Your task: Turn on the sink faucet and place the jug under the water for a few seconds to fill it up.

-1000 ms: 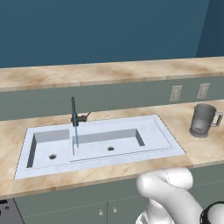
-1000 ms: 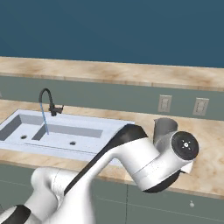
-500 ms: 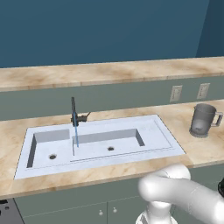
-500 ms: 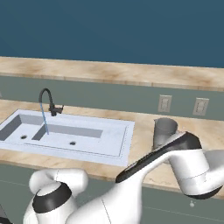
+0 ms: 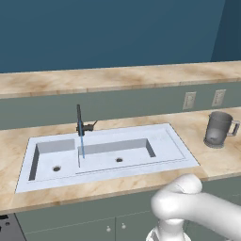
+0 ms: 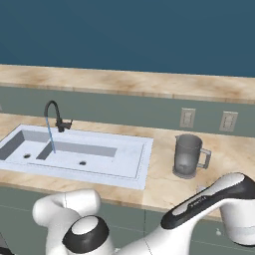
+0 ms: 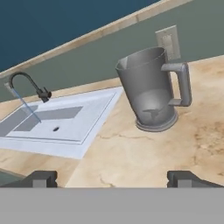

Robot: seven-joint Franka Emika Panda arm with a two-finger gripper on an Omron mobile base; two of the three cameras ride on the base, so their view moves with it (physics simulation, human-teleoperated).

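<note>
Reaching for the see-through grey jug (image 7: 151,89) with wide-open gripper (image 7: 112,178); thin blue water (image 5: 82,146) runs, so grabbing comes next.

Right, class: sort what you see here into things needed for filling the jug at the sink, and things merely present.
Belongs to the job:
- sink faucet
- water, already running
- sink
- jug, upright on the counter right of the sink
- gripper, fingers open, facing the jug

Just there:
- two wall outlets
- counter
- cabinet doors
</note>
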